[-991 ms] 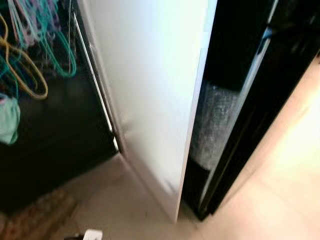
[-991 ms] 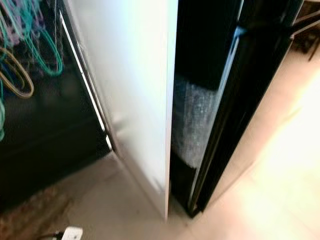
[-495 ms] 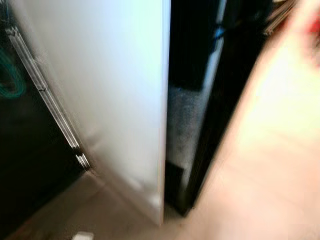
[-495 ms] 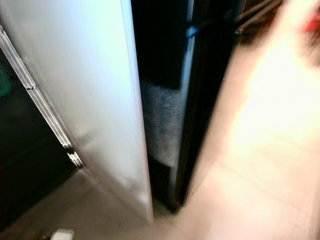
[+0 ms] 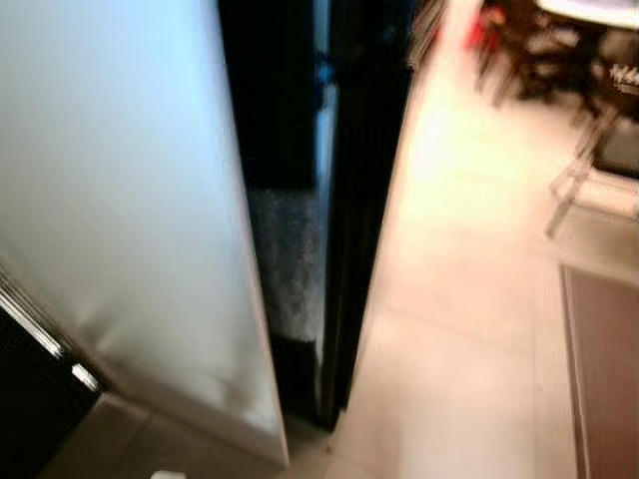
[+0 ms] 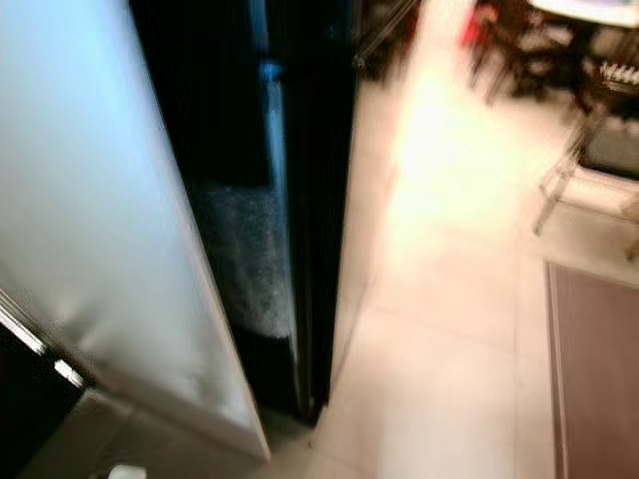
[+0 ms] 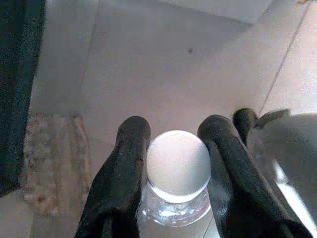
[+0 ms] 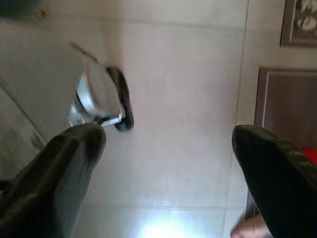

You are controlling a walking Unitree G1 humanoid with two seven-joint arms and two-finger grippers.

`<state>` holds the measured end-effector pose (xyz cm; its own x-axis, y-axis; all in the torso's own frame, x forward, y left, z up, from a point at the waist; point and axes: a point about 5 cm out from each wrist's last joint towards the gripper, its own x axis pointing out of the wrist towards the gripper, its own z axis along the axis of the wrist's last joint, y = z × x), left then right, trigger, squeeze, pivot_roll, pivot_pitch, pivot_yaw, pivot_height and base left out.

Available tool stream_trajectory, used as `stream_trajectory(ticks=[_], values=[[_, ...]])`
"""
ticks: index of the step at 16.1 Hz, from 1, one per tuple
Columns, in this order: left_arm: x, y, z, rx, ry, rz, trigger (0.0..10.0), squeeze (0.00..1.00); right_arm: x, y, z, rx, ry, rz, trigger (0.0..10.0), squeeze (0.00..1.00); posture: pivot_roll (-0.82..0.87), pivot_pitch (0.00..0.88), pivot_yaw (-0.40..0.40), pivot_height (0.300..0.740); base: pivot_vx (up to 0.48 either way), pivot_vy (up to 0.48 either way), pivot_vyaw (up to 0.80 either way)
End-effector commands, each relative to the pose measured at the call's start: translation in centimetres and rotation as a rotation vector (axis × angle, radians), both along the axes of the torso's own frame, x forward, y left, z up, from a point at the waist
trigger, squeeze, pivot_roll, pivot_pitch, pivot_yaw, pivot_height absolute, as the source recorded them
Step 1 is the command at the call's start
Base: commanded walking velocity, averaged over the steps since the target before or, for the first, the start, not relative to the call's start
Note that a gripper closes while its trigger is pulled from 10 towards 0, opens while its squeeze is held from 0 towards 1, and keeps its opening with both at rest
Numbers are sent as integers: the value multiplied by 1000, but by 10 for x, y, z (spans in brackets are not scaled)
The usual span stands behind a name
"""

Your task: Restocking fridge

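Left gripper clamps a white-capped bottle; right gripper gapes wide — pale floor open beside the white door's edge.

Both eye views are smeared with motion blur, the white door washed pale blue and the tile floor blown out by warm glare, while the gap between stays nearly black; the right wrist view is soft, the left wrist view sharper.
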<state>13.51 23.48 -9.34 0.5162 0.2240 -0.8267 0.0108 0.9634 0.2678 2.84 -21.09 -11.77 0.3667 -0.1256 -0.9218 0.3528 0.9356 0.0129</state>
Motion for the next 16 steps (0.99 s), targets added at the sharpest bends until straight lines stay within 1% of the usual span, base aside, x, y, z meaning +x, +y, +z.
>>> stream_trajectory(ticks=[1,6,7,16], values=[[-9,2,-3,3,23,22,10000,0,5,-2,1,-1,-20,5,10000,0,91,0,22,740,0,0,0],[-11,2,-3,0,32,10,10000,0,4,-1,1,4,-33,-2,10000,0,84,0,25,740,0,0,0],[-11,3,-3,4,32,-5,10000,0,2,-1,1,-14,-34,-29,10000,0,85,0,31,740,0,259,0],[-9,4,-2,3,25,-4,10000,0,4,-1,2,-13,-49,-67,10000,0,82,27,34,740,0,255,0]])
